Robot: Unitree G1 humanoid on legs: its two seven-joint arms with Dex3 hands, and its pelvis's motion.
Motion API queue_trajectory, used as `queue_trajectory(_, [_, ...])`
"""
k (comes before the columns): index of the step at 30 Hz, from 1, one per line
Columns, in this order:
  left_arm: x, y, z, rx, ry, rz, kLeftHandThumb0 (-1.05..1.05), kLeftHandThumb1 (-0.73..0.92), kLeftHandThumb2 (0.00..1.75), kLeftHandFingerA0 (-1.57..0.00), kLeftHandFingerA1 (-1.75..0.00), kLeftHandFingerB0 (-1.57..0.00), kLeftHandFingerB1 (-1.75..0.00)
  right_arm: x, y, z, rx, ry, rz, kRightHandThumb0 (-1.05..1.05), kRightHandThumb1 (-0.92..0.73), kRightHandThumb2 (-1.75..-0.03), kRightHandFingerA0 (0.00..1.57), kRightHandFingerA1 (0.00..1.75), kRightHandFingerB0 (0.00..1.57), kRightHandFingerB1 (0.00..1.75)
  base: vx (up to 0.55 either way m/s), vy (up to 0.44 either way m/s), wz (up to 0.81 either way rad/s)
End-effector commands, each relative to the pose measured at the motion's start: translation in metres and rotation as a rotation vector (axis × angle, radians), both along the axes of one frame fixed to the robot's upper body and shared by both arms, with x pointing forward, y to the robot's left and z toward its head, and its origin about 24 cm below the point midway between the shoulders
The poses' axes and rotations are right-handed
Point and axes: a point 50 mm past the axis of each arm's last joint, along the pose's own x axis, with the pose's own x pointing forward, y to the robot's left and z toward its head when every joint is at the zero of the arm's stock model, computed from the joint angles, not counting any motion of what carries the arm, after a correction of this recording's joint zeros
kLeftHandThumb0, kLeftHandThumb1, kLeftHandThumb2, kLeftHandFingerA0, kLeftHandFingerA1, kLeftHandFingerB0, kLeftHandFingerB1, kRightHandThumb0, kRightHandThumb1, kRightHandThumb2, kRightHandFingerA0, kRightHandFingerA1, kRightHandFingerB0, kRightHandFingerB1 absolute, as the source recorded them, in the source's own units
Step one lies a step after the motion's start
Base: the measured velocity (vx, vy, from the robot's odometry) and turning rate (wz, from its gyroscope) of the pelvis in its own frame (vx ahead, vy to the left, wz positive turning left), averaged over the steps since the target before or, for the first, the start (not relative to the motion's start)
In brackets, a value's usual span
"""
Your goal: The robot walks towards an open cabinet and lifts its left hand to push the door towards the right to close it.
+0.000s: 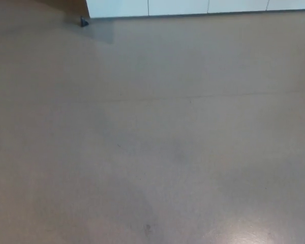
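Mostly bare floor point(152, 152) in the head view. Far off, past the floor's top edge, white cabinet fronts point(178, 7), with a brown opening point(66, 6) and a small dark foot point(84, 21) just left of them. No hands showing, so open or closed: cannot tell. Walking not finished; pushing the door not started.

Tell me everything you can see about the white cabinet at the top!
Only the bottom strip of the cabinet shows, along the picture's top edge. It looks white and smooth, split by thin vertical seams into several panels. Its base meets the grey-brown floor with a dark line beneath. At its left end a small dark foot sits on the floor, with something brown beside it. Nothing else touches it.
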Motion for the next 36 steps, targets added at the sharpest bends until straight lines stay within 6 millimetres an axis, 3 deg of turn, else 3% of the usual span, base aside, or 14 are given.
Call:
queue_trajectory(1, [0.0024,0.0115,0.0093,-0.122,-0.17,0.087,-0.12,0.64,0.58,-0.66,-0.48,-0.39,-0.38,0.0079,-0.0038,0.0084,0.138,-0.115,-0.086,-0.1,-0.69,-0.6,0.5,0.43,0.43,0.38,0.02,-0.013,0.14])
queue_trajectory(18, [0.0068,0.0137,0.0115,-0.137,-0.185,0.092,-0.11,0.65,0.58,-0.66,-0.48,-0.4,-0.39,0.0071,-0.0018,0.007,0.156,-0.119,-0.085,-0.18,-0.65,-0.62,0.49,0.45,0.43,0.41,0.2,0.221,-0.07])
queue_trajectory(28, [0.0084,0.014,0.0124,-0.135,-0.186,0.085,-0.12,0.65,0.59,-0.65,-0.49,-0.43,-0.4,0.0076,-0.0022,0.0062,0.158,-0.116,-0.063,-0.14,-0.68,-0.59,0.54,0.45,0.4,0.38,0.28,-0.148,0.2])
queue_trajectory(29, [0.0084,0.0139,0.0123,-0.135,-0.188,0.084,-0.12,0.65,0.59,-0.66,-0.49,-0.43,-0.41,0.0077,-0.0024,0.0057,0.157,-0.111,-0.068,-0.2,-0.61,-0.63,0.54,0.49,0.4,0.41,0.4,-0.318,0.37])
queue_trajectory(33, [0.0089,0.0142,0.0125,-0.138,-0.189,0.082,-0.13,0.65,0.58,-0.63,-0.48,-0.44,-0.4,0.0082,-0.0026,0.0063,0.163,-0.113,-0.056,-0.14,-0.7,-0.6,0.51,0.45,0.42,0.39,0.26,-0.121,-0.05])
queue_trajectory(36, [0.0078,0.0141,0.0122,-0.138,-0.188,0.075,-0.13,0.66,0.59,-0.63,-0.48,-0.43,-0.41,0.0067,-0.0029,0.0047,0.157,-0.102,-0.066,-0.19,-0.61,-0.62,0.54,0.5,0.42,0.42,0.3,-0.02,-0.13])
